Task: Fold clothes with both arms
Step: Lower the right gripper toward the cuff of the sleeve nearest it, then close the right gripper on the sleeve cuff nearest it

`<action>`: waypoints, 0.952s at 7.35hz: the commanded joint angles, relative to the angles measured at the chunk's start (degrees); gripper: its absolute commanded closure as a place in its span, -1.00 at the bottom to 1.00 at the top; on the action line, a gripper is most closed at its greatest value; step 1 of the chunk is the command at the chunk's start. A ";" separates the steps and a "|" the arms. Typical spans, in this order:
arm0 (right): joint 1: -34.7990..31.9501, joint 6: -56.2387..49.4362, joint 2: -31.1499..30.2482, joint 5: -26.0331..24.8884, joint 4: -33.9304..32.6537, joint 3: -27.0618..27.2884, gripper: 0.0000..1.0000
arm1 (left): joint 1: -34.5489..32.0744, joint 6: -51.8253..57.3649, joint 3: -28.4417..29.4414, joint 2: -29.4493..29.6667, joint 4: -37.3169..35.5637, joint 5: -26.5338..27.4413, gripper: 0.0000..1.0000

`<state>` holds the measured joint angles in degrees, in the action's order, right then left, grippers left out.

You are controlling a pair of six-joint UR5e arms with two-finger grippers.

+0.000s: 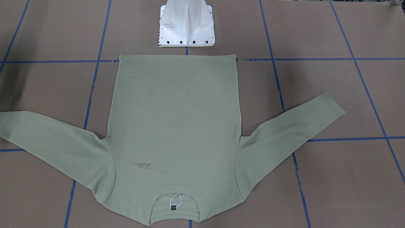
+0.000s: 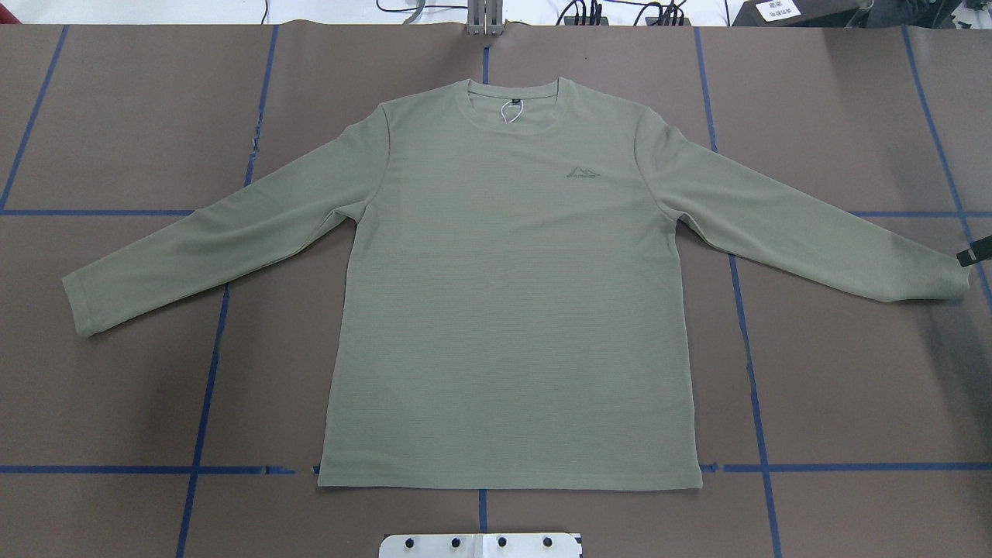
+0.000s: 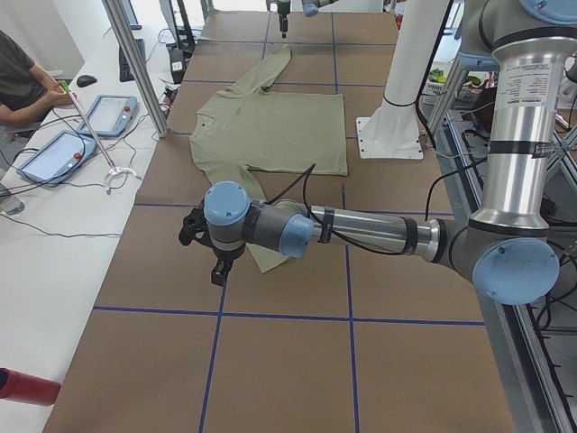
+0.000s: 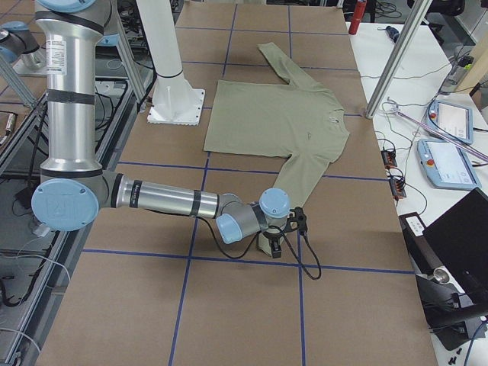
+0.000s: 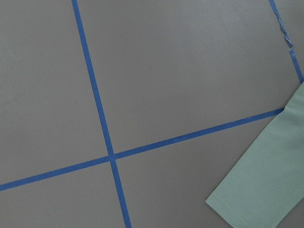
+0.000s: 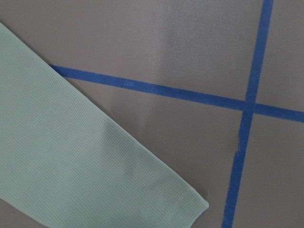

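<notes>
The pale sage-green shirt (image 2: 511, 310) lies flat and face up on the brown table, sleeves spread, neck away from the robot base; it also shows in the front view (image 1: 177, 120). My left gripper (image 3: 218, 273) hangs high just past the left sleeve cuff (image 5: 266, 190); I cannot tell if it is open or shut. My right gripper (image 4: 275, 248) hangs just past the right sleeve cuff (image 6: 71, 156); only a black sliver of it (image 2: 975, 254) shows overhead, so I cannot tell its state. Neither wrist view shows fingers.
The white pedestal base (image 1: 187, 25) stands just behind the shirt's hem. Blue tape lines (image 2: 209, 364) grid the table. Beyond the far edge stand metal posts (image 3: 135, 63) and a side table with tablets (image 3: 63, 149), where a person sits.
</notes>
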<state>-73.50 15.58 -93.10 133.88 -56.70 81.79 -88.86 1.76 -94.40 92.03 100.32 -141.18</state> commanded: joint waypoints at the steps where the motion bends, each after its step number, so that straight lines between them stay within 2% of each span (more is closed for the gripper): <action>1: 1.17 0.16 0.03 -0.91 0.36 -2.49 -1.00 | 0.00 -0.01 0.18 -0.09 0.40 -0.06 -1.00; 3: 1.78 0.07 0.64 -0.91 0.36 -5.22 -1.00 | 0.00 0.17 0.01 -0.09 0.40 -0.06 -1.00; 7: 3.63 0.16 1.08 -0.99 0.27 -5.59 -0.96 | -0.09 0.26 0.09 -0.36 0.66 -0.06 -1.00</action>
<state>-70.48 15.69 -92.27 132.96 -56.41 76.39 -88.87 2.01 -94.35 91.83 100.86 -141.24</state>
